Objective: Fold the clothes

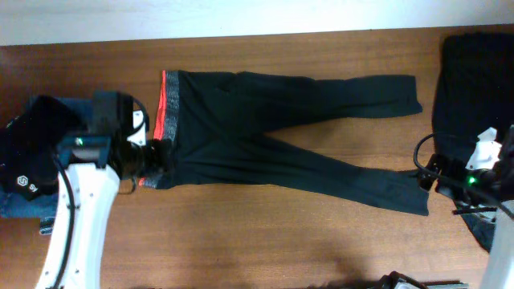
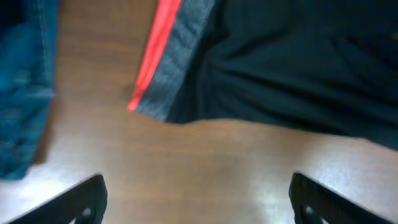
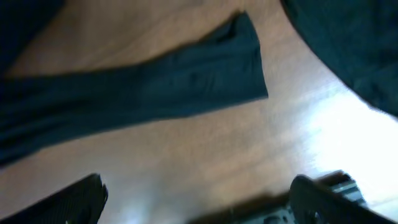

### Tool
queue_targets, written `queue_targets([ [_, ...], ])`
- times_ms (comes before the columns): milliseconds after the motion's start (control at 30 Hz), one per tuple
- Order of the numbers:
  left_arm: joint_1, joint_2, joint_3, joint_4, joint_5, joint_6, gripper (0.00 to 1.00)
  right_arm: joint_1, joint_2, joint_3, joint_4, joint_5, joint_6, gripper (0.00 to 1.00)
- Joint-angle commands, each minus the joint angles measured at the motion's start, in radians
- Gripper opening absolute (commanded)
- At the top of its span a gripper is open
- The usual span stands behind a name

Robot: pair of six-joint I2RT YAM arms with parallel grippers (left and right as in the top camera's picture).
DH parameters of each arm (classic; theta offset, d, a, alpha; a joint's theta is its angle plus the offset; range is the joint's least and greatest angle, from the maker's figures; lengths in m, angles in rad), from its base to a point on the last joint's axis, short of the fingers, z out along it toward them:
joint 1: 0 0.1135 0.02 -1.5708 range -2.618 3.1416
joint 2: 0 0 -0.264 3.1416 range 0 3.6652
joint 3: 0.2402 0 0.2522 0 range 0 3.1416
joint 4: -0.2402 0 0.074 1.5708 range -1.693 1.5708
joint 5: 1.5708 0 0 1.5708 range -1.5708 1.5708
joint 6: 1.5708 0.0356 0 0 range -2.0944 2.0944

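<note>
Long black trousers [image 1: 265, 132] lie spread flat on the wooden table, their red-orange and grey waistband [image 1: 169, 108] to the left and both legs running right. My left gripper [image 1: 158, 163] hovers at the waistband's near corner. In the left wrist view it [image 2: 199, 202] is open over bare wood, with the waistband corner [image 2: 163, 81] just ahead of the fingers [image 2: 87, 198]. My right gripper [image 1: 426, 171] sits by the near leg's hem [image 1: 405, 193]. It [image 3: 199, 202] is open too, the hem [image 3: 239, 59] lying ahead of it.
Blue denim jeans [image 1: 76, 106] lie at the left under a black garment with a white logo [image 1: 32, 148]; the jeans [image 2: 25, 87] also show beside the left gripper. Another black garment [image 1: 474, 80] is heaped at the far right, and it [image 3: 348, 43] lies close to the right gripper.
</note>
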Motion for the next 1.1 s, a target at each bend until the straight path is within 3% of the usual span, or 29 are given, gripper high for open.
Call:
queue_targets([
  [0,-0.001,-0.024,-0.124,0.08,0.056,0.031,0.94,-0.003,-0.006,-0.105,0.085,-0.008,0.096,0.99],
  [367,0.029,-0.019,-0.361,0.369,0.103,0.035,0.99,-0.003,0.069,-0.435,0.402,-0.008,0.173,0.99],
  [667,0.091,-0.014,-0.371,0.409,0.105,0.054,0.99,-0.003,0.217,-0.447,0.451,-0.008,0.169,0.99],
  [1067,0.19,0.122,-0.371,0.459,0.191,-0.071,0.99,-0.003,0.245,-0.447,0.468,-0.008,0.142,0.99],
])
